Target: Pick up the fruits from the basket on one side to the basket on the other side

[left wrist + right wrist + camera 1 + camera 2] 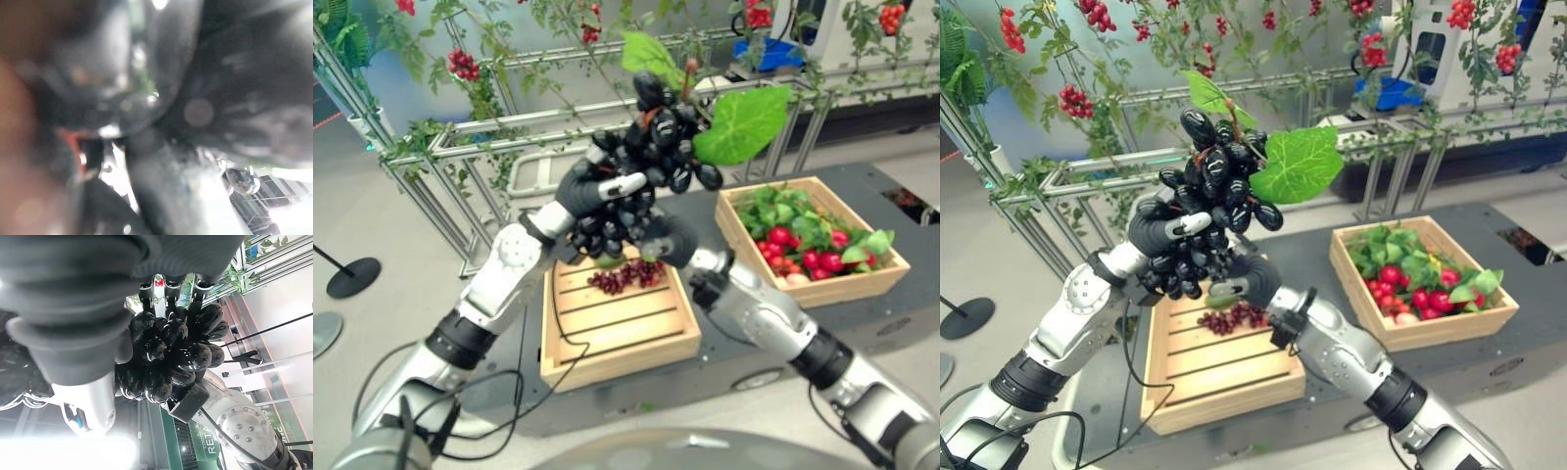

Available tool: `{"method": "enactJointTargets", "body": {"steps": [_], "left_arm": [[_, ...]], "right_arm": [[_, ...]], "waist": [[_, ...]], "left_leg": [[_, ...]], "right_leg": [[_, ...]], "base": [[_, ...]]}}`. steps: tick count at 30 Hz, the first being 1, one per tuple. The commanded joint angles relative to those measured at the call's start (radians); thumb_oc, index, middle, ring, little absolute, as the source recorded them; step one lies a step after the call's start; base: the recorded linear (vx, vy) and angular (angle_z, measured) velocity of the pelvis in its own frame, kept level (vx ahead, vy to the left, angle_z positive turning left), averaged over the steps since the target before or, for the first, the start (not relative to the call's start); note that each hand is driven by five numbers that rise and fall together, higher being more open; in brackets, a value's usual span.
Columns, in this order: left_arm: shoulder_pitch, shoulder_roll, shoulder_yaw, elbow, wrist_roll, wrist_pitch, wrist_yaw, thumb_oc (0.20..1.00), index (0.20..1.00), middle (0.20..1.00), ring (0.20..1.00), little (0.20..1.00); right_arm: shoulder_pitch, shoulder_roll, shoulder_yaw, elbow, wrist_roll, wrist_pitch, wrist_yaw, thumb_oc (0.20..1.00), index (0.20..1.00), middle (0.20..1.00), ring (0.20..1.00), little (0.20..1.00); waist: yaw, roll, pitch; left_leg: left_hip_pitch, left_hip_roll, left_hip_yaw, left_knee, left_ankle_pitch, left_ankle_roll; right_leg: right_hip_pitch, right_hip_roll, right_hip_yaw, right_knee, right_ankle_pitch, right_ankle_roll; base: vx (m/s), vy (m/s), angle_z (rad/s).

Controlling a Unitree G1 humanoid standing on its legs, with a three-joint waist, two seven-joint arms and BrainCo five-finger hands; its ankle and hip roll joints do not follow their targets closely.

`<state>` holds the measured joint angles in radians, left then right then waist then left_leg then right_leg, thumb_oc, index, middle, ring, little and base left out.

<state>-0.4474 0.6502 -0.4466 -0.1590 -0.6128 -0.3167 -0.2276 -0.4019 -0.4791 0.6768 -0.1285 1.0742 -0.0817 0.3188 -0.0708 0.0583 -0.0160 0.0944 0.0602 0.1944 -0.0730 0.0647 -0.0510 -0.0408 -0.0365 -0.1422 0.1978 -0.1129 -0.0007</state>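
A large bunch of black grapes (656, 127) with two green leaves (739, 122) is held up in the air above the left wooden crate (626, 343). My left hand (592, 191) is curled round the bunch's middle from the left. My right hand (668, 240) is open just below its lower end; in the right wrist view its fingers (166, 289) are spread by the grapes (171, 352). A small bunch of red grapes (626, 276) lies at the far end of the left crate. The right crate (847, 284) holds red fruits (793, 245) among green leaves.
Both crates stand on a dark table (891, 196). Behind it runs a metal frame (489, 137) hung with vines and red berry clusters. A black round stand base (352, 277) sits on the floor at the left.
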Motion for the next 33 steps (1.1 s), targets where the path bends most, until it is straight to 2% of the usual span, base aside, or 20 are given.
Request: {"method": "enactJointTargets", "body": {"steps": [1,4,7,13,19,30,31,32,33], "left_arm": [[-0.186,-0.06,-0.105,0.081,0.035,0.0,0.028,0.2,0.2,0.2,0.2,0.2],[-0.219,-0.066,-0.131,0.099,0.042,0.006,0.026,0.2,0.2,0.2,0.2,0.2],[-0.273,-0.106,-0.188,0.16,0.06,0.017,0.035,0.2,0.2,0.2,0.2,0.2],[-0.315,-0.181,-0.233,0.198,0.077,0.023,0.045,0.2,0.2,0.2,0.2,0.2],[-0.331,-0.236,-0.255,0.231,0.097,0.023,0.055,0.2,0.2,0.2,0.2,0.2],[-0.327,-0.286,-0.268,0.255,0.104,0.025,0.076,0.2,0.2,0.2,0.2,0.2],[-0.326,-0.297,-0.268,0.26,0.105,0.025,0.081,0.2,0.2,0.2,0.2,0.2],[-0.327,-0.302,-0.271,0.264,0.105,0.025,0.081,0.2,0.2,0.2,0.2,0.2],[-0.327,-0.307,-0.274,0.266,0.105,0.026,0.082,0.2,0.2,0.2,0.2,0.2]], "right_arm": [[-0.241,0.218,0.058,-0.138,0.031,-0.067,0.057,1.0,1.0,1.0,1.0,1.0],[-0.257,0.217,0.062,-0.137,0.029,-0.068,0.052,1.0,1.0,1.0,1.0,1.0],[-0.283,0.223,0.073,-0.135,0.028,-0.069,0.041,1.0,1.0,1.0,1.0,1.0],[-0.299,0.246,0.079,-0.126,0.042,-0.074,0.028,1.0,1.0,1.0,1.0,1.0],[-0.301,0.249,0.076,-0.134,0.06,-0.081,0.021,1.0,1.0,1.0,1.0,1.0],[-0.324,0.267,0.077,-0.134,0.073,-0.101,0.001,1.0,1.0,1.0,1.0,1.0],[-0.328,0.274,0.078,-0.131,0.078,-0.104,-0.001,0.696,0.696,0.696,0.696,0.696],[-0.332,0.28,0.082,-0.13,0.078,-0.105,-0.003,0.533,0.533,0.533,0.533,0.533],[-0.337,0.286,0.088,-0.131,0.079,-0.105,-0.003,0.423,0.423,0.423,0.423,0.423]], "waist": [[-0.038,-0.066,0.018],[-0.041,-0.065,0.015],[-0.05,-0.067,0.012],[-0.063,-0.063,0.007],[-0.079,-0.059,0.002],[-0.092,-0.055,-0.003],[-0.093,-0.054,-0.004],[-0.093,-0.054,-0.004],[-0.092,-0.055,-0.004]], "left_leg": [[0.045,-0.028,0.005,0.056,-0.116,0.015],[0.046,-0.028,0.004,0.057,-0.118,0.015],[0.048,-0.026,0.005,0.066,-0.124,0.017],[0.056,-0.028,0.008,0.075,-0.133,0.019],[0.065,-0.027,0.014,0.082,-0.141,0.022],[0.075,-0.024,0.023,0.088,-0.15,0.024],[0.077,-0.024,0.023,0.087,-0.149,0.024],[0.077,-0.024,0.022,0.086,-0.149,0.024],[0.078,-0.024,0.022,0.086,-0.149,0.024]], "right_leg": [[0.068,-0.043,0.009,-0.127,0.08,0.106],[0.069,-0.042,0.011,-0.126,0.078,0.105],[0.069,-0.041,0.016,-0.116,0.074,0.105],[0.071,-0.038,0.024,-0.105,0.066,0.102],[0.072,-0.037,0.031,-0.096,0.062,0.1],[0.072,-0.035,0.045,-0.084,0.055,0.097],[0.073,-0.035,0.045,-0.084,0.055,0.097],[0.075,-0.035,0.045,-0.085,0.055,0.097],[0.075,-0.035,0.045,-0.084,0.055,0.097]], "base": [[0.0,0.0,0.0],[0.0,0.0,0.0],[0.0,-0.002,-0.01],[0.0,-0.009,-0.11],[0.01,-0.004,-0.04],[0.0,-0.003,-0.07],[0.0,0.0,0.0],[0.0,0.0,0.0],[0.0,0.0,0.0]]}}
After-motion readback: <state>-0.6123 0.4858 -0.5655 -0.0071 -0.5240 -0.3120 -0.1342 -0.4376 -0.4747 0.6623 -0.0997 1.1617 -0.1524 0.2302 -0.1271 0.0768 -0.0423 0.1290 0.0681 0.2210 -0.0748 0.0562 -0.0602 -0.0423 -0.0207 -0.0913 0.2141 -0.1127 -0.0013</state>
